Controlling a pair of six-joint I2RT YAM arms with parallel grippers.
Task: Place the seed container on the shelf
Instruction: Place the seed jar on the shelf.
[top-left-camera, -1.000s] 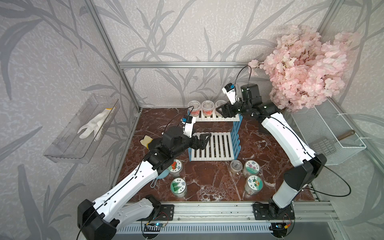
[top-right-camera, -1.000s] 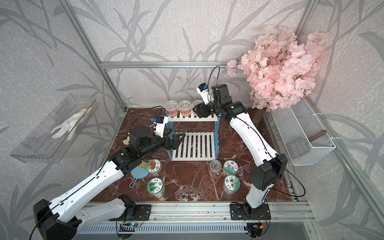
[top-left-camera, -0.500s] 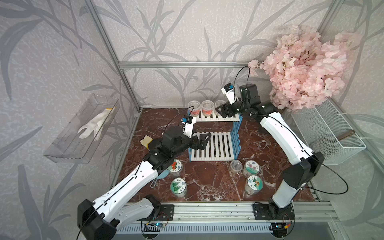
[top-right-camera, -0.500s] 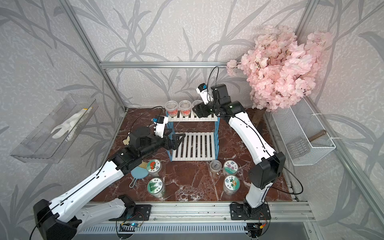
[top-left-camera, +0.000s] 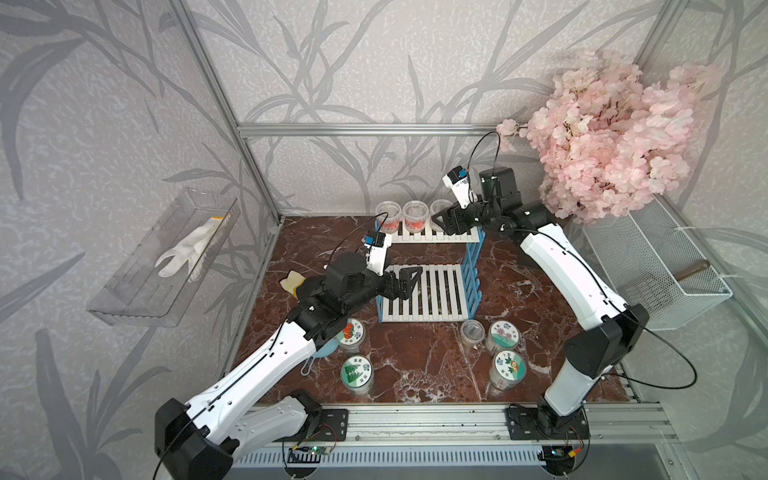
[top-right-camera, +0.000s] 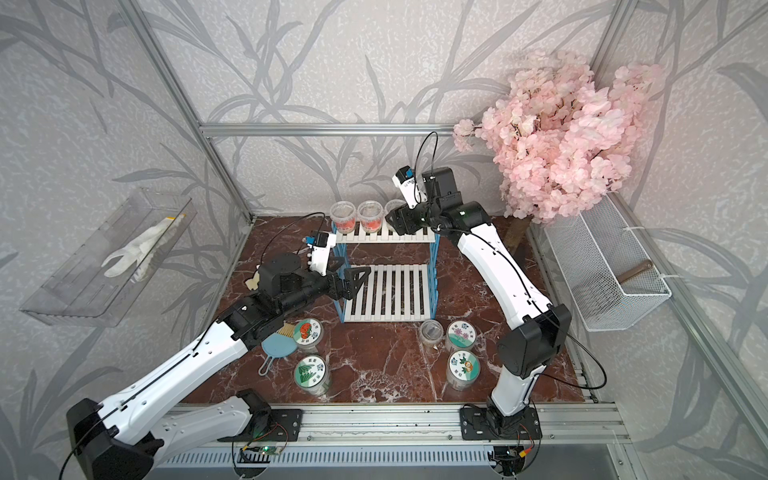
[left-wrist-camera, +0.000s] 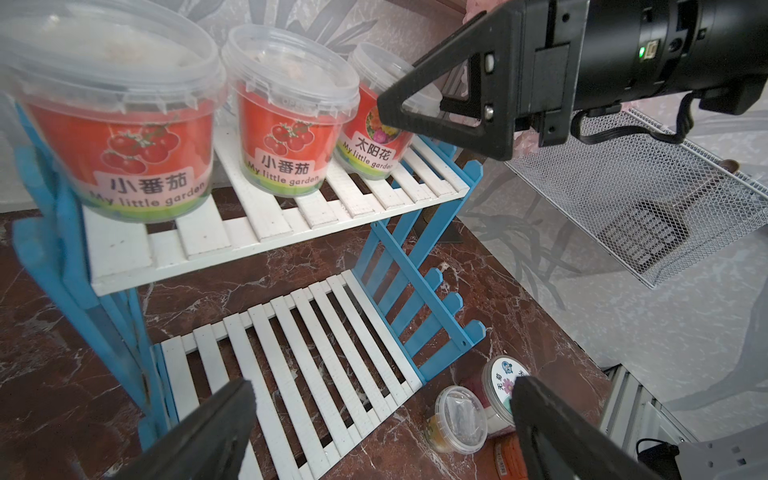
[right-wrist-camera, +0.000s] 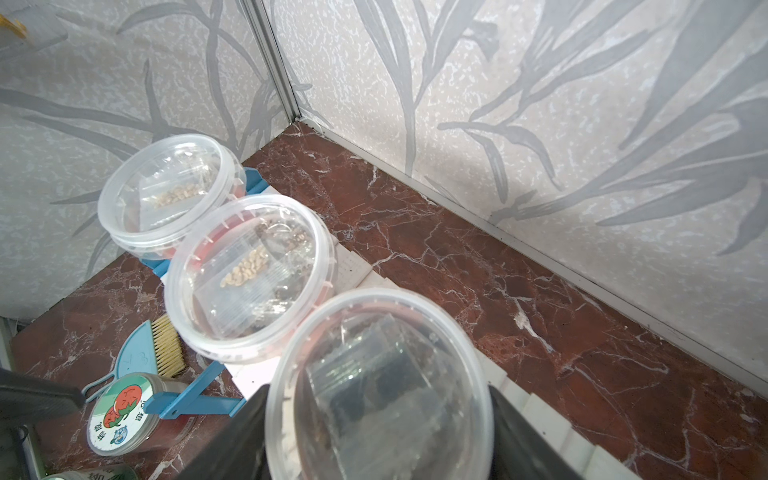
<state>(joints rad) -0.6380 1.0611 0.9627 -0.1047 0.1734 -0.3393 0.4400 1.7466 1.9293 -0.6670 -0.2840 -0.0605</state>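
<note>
Just beside seed container (left-wrist-camera: 371, 143) — two tomato tubs (left-wrist-camera: 286, 137), shelf (left-wrist-camera: 249, 232) top tier.

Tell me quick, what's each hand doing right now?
Left hand: open, holding nothing, by the shelf up near top-tier height.
Right hand: part open around the flower seed tub standing on the top tier.

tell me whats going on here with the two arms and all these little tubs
The right pincer is part open around a sunflower seed tub that sits on the top tier of the blue and white shelf, in line with two tomato tubs. The left pincer is open and empty, hovering high above the lower tier. Several lidded jars wait on the marble floor in front.
</note>
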